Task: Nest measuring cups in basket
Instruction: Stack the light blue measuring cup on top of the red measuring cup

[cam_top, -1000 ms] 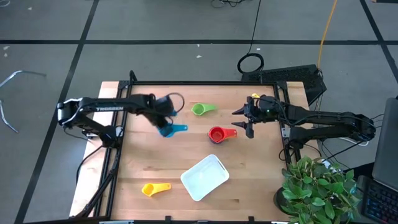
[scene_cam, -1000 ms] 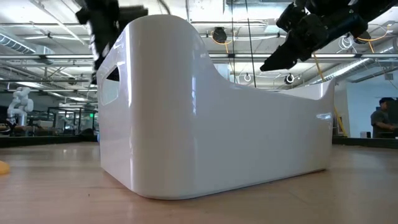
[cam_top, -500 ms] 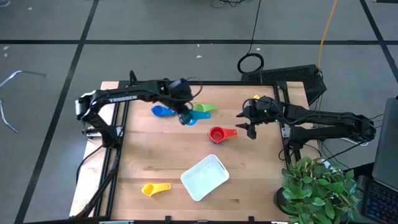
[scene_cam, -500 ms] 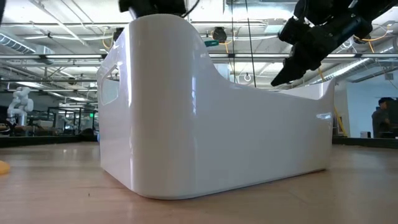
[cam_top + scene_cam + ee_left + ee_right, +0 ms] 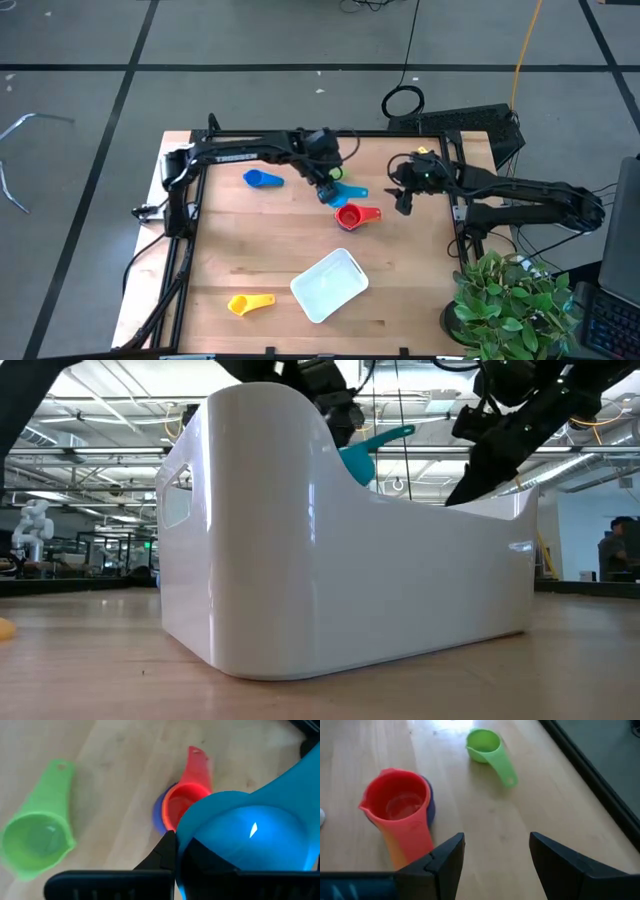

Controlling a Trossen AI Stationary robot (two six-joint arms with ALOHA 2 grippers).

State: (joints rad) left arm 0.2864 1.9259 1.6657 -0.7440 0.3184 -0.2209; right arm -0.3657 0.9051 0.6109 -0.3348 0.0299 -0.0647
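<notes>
From above we see the left gripper [image 5: 327,186] near table centre, just past the red cup [image 5: 348,216] at its 11 o'clock, w/ a light blue cup [image 5: 346,190] clamped between its fingers, handle sticking out toward 3 o'clock. The left wrist view confirms the grip: the blue bowl fills the frame's lower right, held off the wood, w/ the red cup below it and the green cup [image 5: 37,832] lying apart. That view also shows a dark blue cup [image 5: 158,814] peeking from under the red one, which the high view doesn't resolve. The right gripper [image 5: 402,197] hangs at the red cup's 3 o'clock, fingers spread, holding nothing per the right wrist view. The basket [image 5: 328,285] sits at 6 o'clock from the red cup; a second blue cup [image 5: 262,179] at 10, yellow cup [image 5: 249,303] at 8. The low view gives mostly the basket's wall, blue cup airborne behind it.
</notes>
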